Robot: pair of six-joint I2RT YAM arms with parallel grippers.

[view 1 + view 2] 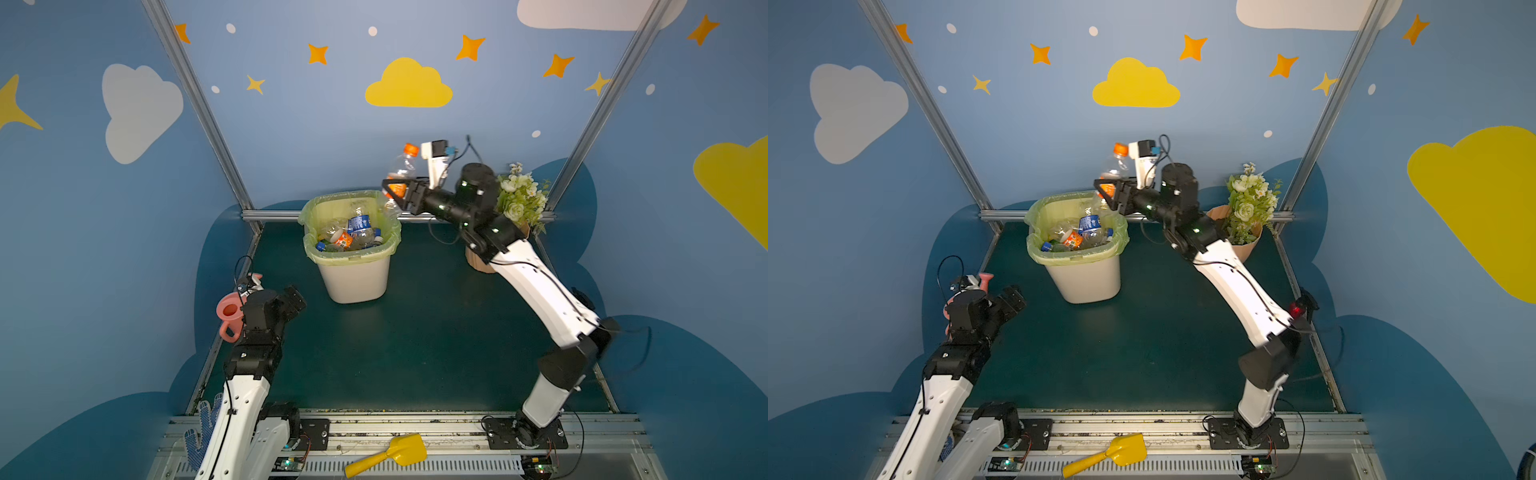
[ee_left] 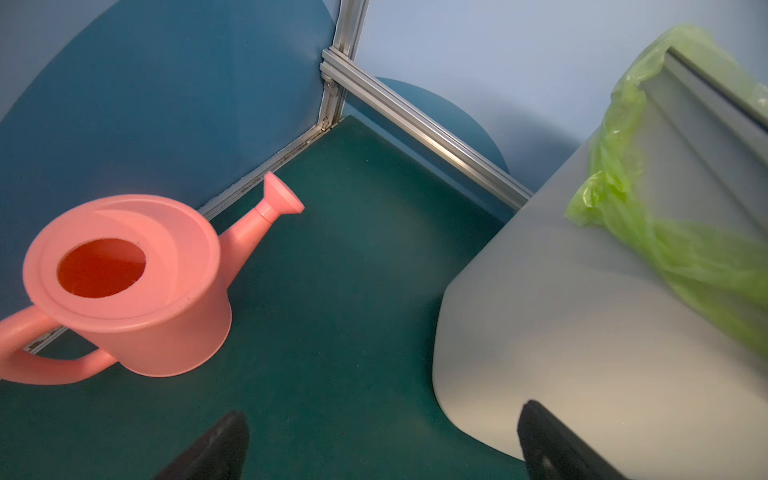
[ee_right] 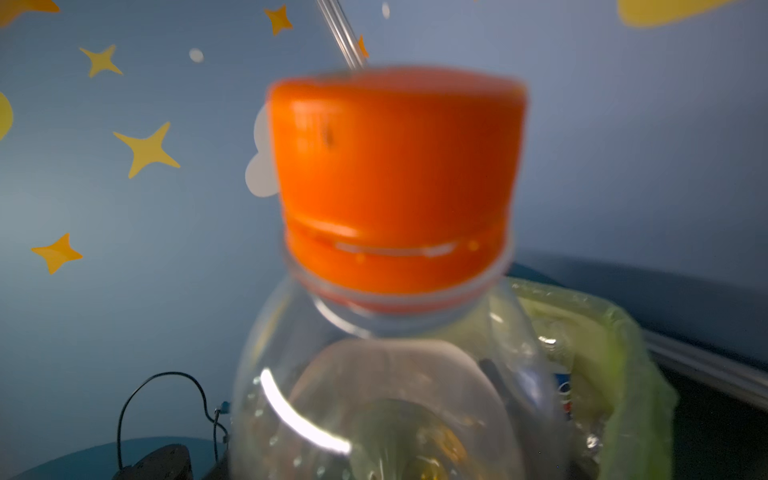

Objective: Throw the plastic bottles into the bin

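The right gripper (image 1: 395, 192) has its jaws on either side of one clear plastic bottle (image 1: 402, 167) at its orange label. The bottle stands upright with its orange cap up and fills the right wrist view (image 3: 395, 374), blurred. Whether the jaws clamp it or stand loose of it cannot be told. Just below the gripper and slightly to its left is the far right corner of the one bin (image 1: 357, 282), so the bottle's base hangs over the bag-lined rim there. Further below, inside the bin, lies a heap of bottles (image 1: 353, 235). One has a blue label and one an orange label, and several blue caps show, but the full count cannot be made out. The right arm is stretched far out from its base, with the forearm rising and the wrist bent so that the gripper points level toward the bin. Behind its wrist stands one flower pot (image 1: 482, 262).

The left gripper (image 1: 296, 300) is spread wide and holds nothing. In its wrist view the fingers (image 2: 216, 449) frame bare floor. Its arm is folded low. One pink watering can (image 2: 124, 282) stands just beside the gripper, and the bin's wall (image 2: 582, 332) is near on the other side.
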